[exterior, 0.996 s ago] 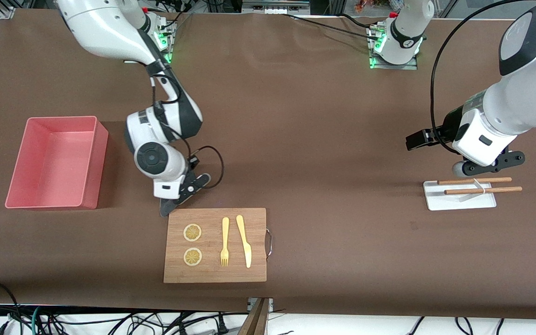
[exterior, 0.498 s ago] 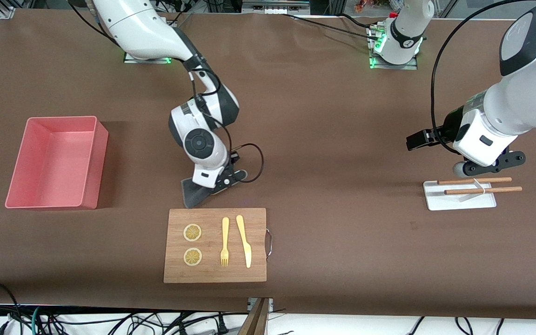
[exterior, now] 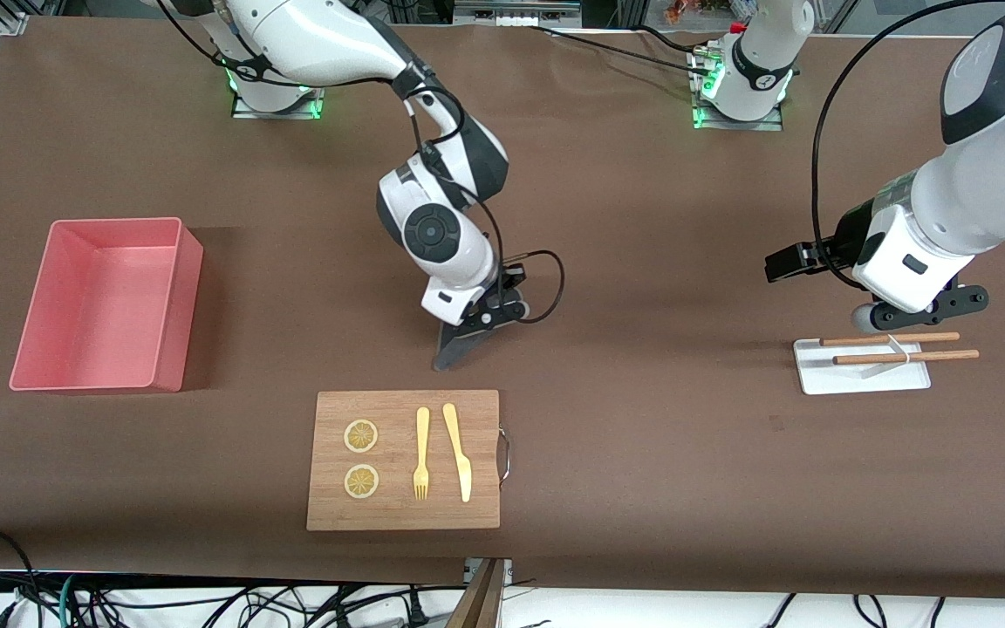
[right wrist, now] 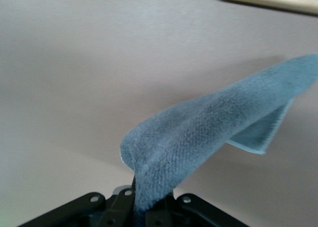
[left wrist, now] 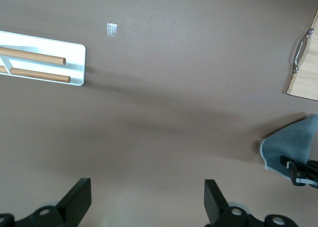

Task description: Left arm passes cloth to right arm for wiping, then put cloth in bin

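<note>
Right gripper (exterior: pixel 468 330) pinches cloth (exterior: pixel 454 346) at frame center, above board (exterior: pixel 406 460); left gripper (exterior: pixel 895 318) spread, waiting over tray (exterior: pixel 860 377).

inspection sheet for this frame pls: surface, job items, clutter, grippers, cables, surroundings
Surface: brown table, no spills seen.
Job's things: cloth hanging from the right gripper, trailing on the table; bin empty.
Clutter: cutting board with two lemon slices, fork, knife; white tray with two wooden sticks.
Grippers: right shut on cloth; left gripper open, empty, waiting near the tray.
Cables: looped lead at right wrist.
Surroundings: cable tangle below the table's edge.
</note>
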Controlling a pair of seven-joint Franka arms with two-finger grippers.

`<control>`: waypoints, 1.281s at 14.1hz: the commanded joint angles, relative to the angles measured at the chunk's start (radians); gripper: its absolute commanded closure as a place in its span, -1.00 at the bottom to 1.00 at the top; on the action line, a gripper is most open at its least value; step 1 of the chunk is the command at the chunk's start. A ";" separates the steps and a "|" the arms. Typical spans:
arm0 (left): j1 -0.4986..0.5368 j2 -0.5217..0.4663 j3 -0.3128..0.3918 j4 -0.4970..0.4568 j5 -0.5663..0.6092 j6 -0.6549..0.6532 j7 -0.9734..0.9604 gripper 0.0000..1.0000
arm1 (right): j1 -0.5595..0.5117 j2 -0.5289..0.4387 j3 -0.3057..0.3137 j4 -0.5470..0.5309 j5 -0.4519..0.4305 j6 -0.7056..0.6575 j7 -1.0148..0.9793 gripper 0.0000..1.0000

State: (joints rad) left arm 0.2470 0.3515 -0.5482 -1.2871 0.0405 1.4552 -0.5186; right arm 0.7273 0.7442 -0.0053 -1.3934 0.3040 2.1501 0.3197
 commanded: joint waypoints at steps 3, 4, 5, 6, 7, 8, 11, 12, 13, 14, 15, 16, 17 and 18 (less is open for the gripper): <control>0.006 -0.011 0.001 -0.003 0.027 -0.030 0.032 -1.00 | -0.086 -0.022 -0.012 0.001 0.015 -0.094 -0.107 1.00; 0.008 -0.011 0.001 -0.003 0.027 -0.032 0.032 -1.00 | -0.133 -0.046 -0.012 -0.033 0.015 -0.116 -0.185 1.00; 0.008 -0.011 0.001 -0.005 0.026 -0.032 0.034 -1.00 | -0.172 -0.074 -0.012 -0.076 0.014 -0.127 -0.256 1.00; 0.011 -0.011 0.001 -0.005 0.026 -0.033 0.034 -1.00 | -0.213 -0.101 -0.012 -0.125 0.010 -0.134 -0.327 1.00; 0.011 -0.011 0.001 -0.005 0.026 -0.033 0.034 -1.00 | -0.245 -0.121 -0.013 -0.166 0.001 -0.137 -0.399 1.00; 0.011 -0.011 0.001 -0.005 0.026 -0.033 0.034 -1.00 | -0.287 -0.137 -0.015 -0.205 -0.028 -0.136 -0.471 1.00; 0.011 -0.011 0.001 -0.005 0.026 -0.033 0.034 -1.00 | -0.402 -0.175 -0.027 -0.285 -0.106 -0.137 -0.690 1.00; 0.012 -0.011 0.001 -0.005 0.026 -0.033 0.034 -1.00 | -0.440 -0.195 -0.034 -0.309 -0.123 -0.148 -0.756 1.00; 0.012 -0.011 0.001 -0.005 0.026 -0.033 0.034 -1.00 | -0.475 -0.209 -0.041 -0.323 -0.146 -0.166 -0.816 1.00; 0.011 -0.011 0.001 -0.005 0.026 -0.033 0.034 -1.00 | -0.511 -0.223 -0.041 -0.326 -0.176 -0.195 -0.867 1.00; 0.011 -0.011 0.001 -0.005 0.026 -0.033 0.034 -1.00 | -0.538 -0.235 -0.042 -0.325 -0.212 -0.226 -0.904 1.00; 0.011 -0.011 0.001 -0.005 0.026 -0.033 0.034 -1.00 | -0.563 -0.252 -0.042 -0.325 -0.250 -0.249 -0.927 1.00; 0.011 -0.011 0.001 -0.005 0.026 -0.033 0.034 -1.00 | -0.586 -0.262 -0.042 -0.325 -0.279 -0.274 -0.950 1.00; 0.011 -0.011 0.001 -0.005 0.026 -0.033 0.034 -1.00 | -0.600 -0.278 -0.044 -0.325 -0.296 -0.298 -0.970 1.00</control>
State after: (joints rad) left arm 0.2552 0.3515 -0.5472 -1.2871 0.0405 1.4335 -0.5072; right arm 0.1556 0.5319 -0.0631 -1.6727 0.0526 1.8875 -0.6075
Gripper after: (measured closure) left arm 0.000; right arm 0.978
